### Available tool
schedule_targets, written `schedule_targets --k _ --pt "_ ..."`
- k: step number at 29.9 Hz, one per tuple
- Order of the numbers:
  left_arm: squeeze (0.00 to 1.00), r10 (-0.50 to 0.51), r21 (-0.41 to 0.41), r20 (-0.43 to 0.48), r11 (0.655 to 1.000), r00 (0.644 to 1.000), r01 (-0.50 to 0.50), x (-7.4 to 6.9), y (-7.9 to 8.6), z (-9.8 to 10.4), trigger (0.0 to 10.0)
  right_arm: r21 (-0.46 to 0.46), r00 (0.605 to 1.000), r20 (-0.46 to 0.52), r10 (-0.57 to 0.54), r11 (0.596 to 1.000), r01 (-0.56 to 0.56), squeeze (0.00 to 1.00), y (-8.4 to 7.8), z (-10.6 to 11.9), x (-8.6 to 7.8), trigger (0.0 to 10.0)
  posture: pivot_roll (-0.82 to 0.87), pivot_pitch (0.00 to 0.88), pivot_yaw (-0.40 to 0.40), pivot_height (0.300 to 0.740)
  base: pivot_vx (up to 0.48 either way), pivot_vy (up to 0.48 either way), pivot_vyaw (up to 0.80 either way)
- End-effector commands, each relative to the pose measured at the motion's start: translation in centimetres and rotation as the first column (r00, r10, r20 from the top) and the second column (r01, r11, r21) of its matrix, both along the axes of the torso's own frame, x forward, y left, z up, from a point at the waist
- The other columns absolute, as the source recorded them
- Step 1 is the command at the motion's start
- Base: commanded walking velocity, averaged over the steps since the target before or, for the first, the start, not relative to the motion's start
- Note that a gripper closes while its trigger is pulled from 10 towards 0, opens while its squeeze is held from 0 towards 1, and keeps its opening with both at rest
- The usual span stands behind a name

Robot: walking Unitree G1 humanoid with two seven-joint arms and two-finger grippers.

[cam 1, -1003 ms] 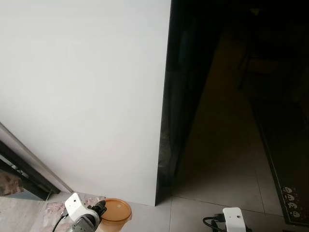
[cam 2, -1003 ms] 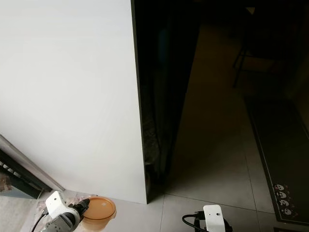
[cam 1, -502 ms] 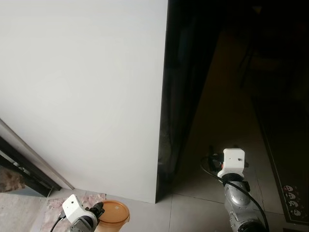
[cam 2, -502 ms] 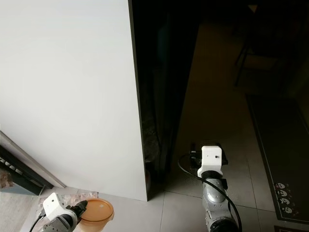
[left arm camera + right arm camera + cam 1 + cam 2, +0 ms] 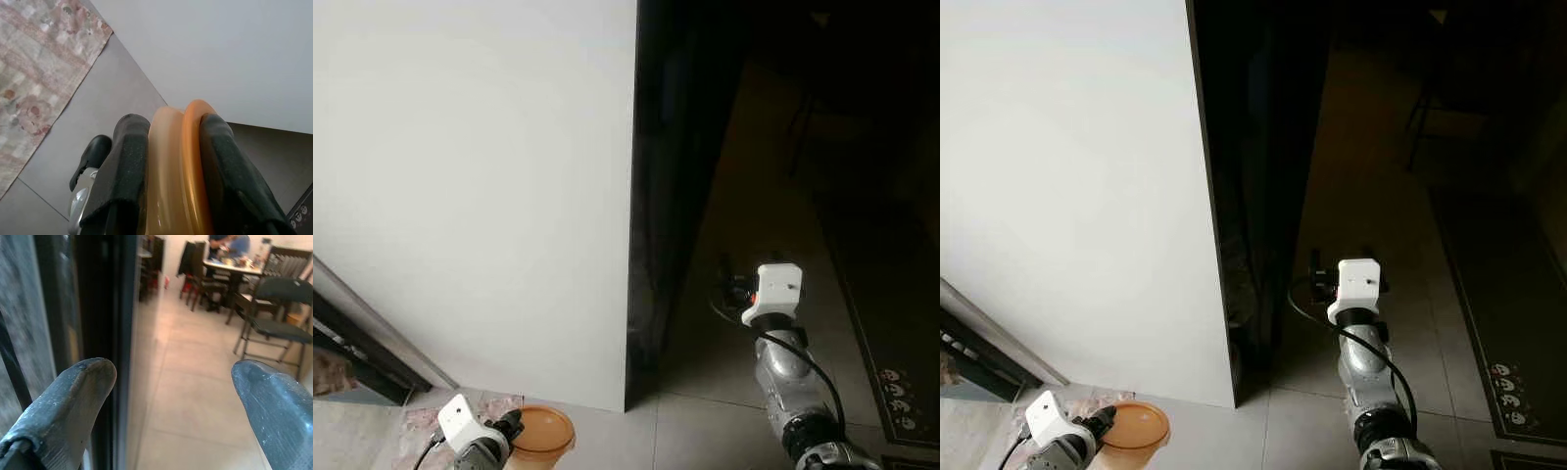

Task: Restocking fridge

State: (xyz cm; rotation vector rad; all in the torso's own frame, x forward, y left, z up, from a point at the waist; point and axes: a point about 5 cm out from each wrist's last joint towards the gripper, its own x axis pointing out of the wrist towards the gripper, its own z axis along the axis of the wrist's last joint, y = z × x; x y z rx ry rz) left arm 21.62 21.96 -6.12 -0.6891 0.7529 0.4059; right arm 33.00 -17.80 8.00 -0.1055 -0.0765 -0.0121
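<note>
1. Left eye view, lower left corner: the left gripper [image 5: 514, 423] holds an orange lidded container [image 5: 543, 432] low above a floral rug [image 5: 423, 428]; in the left wrist view its black fingers [image 5: 128, 161] press both sides of the container's rim.
2. Centre: the white fridge side [image 5: 470, 186] fills the upper left, its dark door edge [image 5: 646, 196] running down the middle.
3. Right of centre: the right gripper [image 5: 166, 382], fingers spread wide and empty, is raised beside that edge, above the tiled floor [image 5: 744, 372].
4. Far right: a dark patterned mat [image 5: 891, 323].

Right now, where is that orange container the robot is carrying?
The orange container sits low on the robot's left in the eye views, clamped in the left claw near the foot of the white fridge door.
</note>
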Motion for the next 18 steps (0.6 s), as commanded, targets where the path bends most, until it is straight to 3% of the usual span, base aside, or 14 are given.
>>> schedule_targets --k 1,5,6,7,18 --pt "0.00 -0.004 0.004 -0.013 1.000 1.000 0.004 -0.3 0.1 -0.2 10.0 0.015 0.998 -0.059 -0.001 1.000 0.002 1.00 0.0 -0.4 0.4 10.0 -0.02 0.038 0.018 0.740 0.000 0.000 0.00" --pt "0.00 -0.004 0.004 -0.014 1.000 1.000 0.004 -0.4 0.0 -0.2 10.0 0.046 0.998 -0.061 0.009 0.999 -0.006 1.00 0.2 0.3 1.1 10.0 -0.01 0.038 0.018 0.740 0.000 0.000 0.00" --pt "0.00 -0.004 0.005 -0.014 1.000 1.000 0.004 -0.4 0.0 -0.2 10.0 0.040 0.998 -0.058 0.024 0.999 -0.022 0.95 0.5 0.6 1.4 10.0 -0.01 0.038 0.018 0.740 0.000 0.000 0.00" --pt "0.00 -0.003 0.005 -0.014 1.000 1.000 0.003 -0.4 0.0 -0.3 10.0 0.035 0.997 -0.053 0.054 0.998 -0.053 0.00 0.9 1.1 1.8 10.0 -0.01 0.036 0.015 0.740 0.000 0.000 0.00" --pt "0.00 -0.006 0.011 -0.017 1.000 1.000 0.006 -0.5 0.1 -0.3 10.0 0.005 0.986 -0.119 0.115 0.993 -0.116 0.00 1.4 2.2 3.4 10.0 -0.01 0.032 0.022 0.740 0.000 0.000 0.00"
